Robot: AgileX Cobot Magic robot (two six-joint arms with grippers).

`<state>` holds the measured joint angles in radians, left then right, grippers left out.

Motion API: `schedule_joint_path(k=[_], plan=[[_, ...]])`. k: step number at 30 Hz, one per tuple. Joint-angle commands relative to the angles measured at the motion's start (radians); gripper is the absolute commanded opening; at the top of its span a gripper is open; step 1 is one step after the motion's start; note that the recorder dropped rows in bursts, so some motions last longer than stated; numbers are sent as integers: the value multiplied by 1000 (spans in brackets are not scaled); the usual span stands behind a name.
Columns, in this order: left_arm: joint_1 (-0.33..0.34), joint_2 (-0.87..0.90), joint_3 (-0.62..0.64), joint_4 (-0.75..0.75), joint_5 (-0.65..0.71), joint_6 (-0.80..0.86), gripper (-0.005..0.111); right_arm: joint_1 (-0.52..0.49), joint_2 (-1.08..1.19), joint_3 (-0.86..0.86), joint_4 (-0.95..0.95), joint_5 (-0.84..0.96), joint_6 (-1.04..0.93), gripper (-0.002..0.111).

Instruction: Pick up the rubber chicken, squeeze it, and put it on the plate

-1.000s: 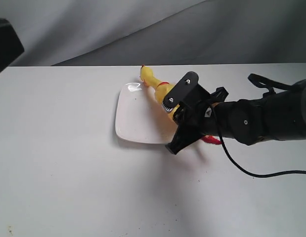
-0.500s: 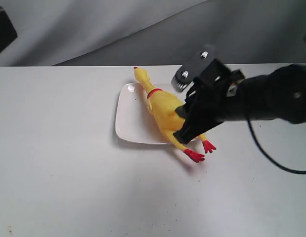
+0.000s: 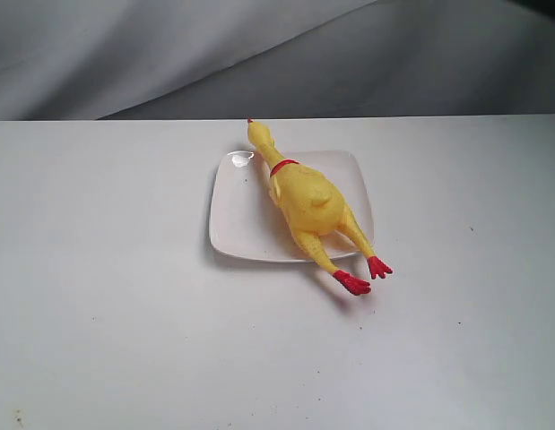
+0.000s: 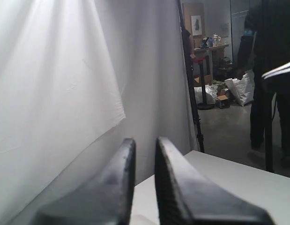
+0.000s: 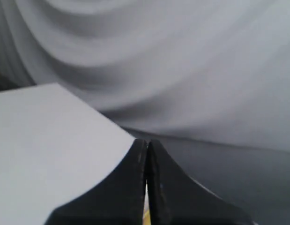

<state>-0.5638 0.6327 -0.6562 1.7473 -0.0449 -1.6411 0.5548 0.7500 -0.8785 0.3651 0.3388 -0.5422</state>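
Observation:
The rubber chicken (image 3: 304, 199) lies on the white square plate (image 3: 237, 215). Its head pokes over the far rim, and its red feet (image 3: 365, 274) hang past the near right corner onto the table. No gripper shows in the exterior view. My left gripper (image 4: 145, 140) is raised away from the table and aimed at the white curtain, its fingers a narrow gap apart with nothing between them. My right gripper (image 5: 147, 141) is shut tip to tip and empty, pointing over the table edge at the grey backdrop. A thin yellow sliver shows low between its fingers.
The white table (image 3: 107, 296) spreads around the plate, with a draped grey backdrop (image 3: 259, 54) behind its far edge. The left wrist view shows a black stand pole (image 4: 189, 89) and a person in dark clothes (image 4: 266, 70) beyond the table.
The right arm let go of the chicken, rose up and to the right, and left the exterior view. The chicken has settled on the plate.

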Motion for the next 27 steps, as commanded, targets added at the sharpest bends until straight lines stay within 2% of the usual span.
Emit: schedule_joint_path(k=[1, 19, 22, 24, 27], plan=[[-6, -4, 3, -3, -28, -3, 1, -7, -151, -2, 15, 10, 7, 0], [-6, -4, 3, -3, -31, -3, 1, -22, -552, -2, 22, 10, 9, 0], [-6, -4, 3, -3, -31, -3, 1, -123, -573, -2, 29, 12, 9, 0], [-6, -4, 3, -3, -31, -3, 1, -243, -573, -2, 48, -5, 18, 0], [-6, -4, 3, -3, -31, -3, 1, -423, -573, 11, 40, 44, 212, 0]])
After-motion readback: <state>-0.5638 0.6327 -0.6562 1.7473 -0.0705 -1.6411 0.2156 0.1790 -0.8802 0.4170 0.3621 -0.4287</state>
